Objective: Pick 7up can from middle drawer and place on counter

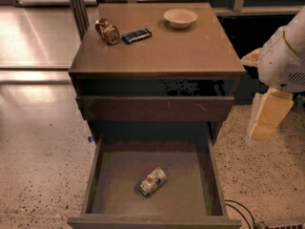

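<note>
The pale, dented 7up can [153, 181] lies on its side, askew, near the middle of the open middle drawer's [116, 178] grey-brown floor. The flat reddish-brown counter [190, 46] lies above and farther back. The tool [261, 130] hangs at the right, well apart from the can.

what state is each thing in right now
middle drawer: pulled open
7up can: lying on its side on the drawer floor
brown-gold can: on its side on the counter
bowl: upright on the counter
gripper: right of the counter, away from the 7up can
</note>
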Tool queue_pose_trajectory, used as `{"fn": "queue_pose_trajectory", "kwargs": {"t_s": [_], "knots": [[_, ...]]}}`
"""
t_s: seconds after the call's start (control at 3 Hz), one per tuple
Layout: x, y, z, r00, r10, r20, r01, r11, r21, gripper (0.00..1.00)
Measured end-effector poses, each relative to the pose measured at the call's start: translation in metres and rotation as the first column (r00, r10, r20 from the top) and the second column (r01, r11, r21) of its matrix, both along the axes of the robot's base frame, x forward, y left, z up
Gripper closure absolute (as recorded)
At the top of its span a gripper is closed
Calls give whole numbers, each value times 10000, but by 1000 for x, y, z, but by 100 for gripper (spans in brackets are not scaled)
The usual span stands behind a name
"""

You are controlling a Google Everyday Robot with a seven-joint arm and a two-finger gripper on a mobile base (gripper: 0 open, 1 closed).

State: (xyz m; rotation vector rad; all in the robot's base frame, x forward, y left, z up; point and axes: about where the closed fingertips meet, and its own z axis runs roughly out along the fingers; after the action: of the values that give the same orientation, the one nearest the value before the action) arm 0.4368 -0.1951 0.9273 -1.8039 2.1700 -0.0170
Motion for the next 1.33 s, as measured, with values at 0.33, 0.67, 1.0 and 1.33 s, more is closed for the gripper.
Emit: {"fn": "queue_pose_trajectory", "kwargs": {"t_s": [0.33, 0.67, 1.0, 1.33], "knots": [[-5, 25, -61, 9958, 698, -585, -684, 9973, 257, 0], [-19, 46, -121, 9842, 1262, -1245, -1216, 9916, 435, 0], [-19, 46, -121, 9842, 1262, -1245, -1216, 9916, 436, 0], [-21, 49, -147, 9844, 1301, -1182, -1198, 9887, 905, 0]]}}
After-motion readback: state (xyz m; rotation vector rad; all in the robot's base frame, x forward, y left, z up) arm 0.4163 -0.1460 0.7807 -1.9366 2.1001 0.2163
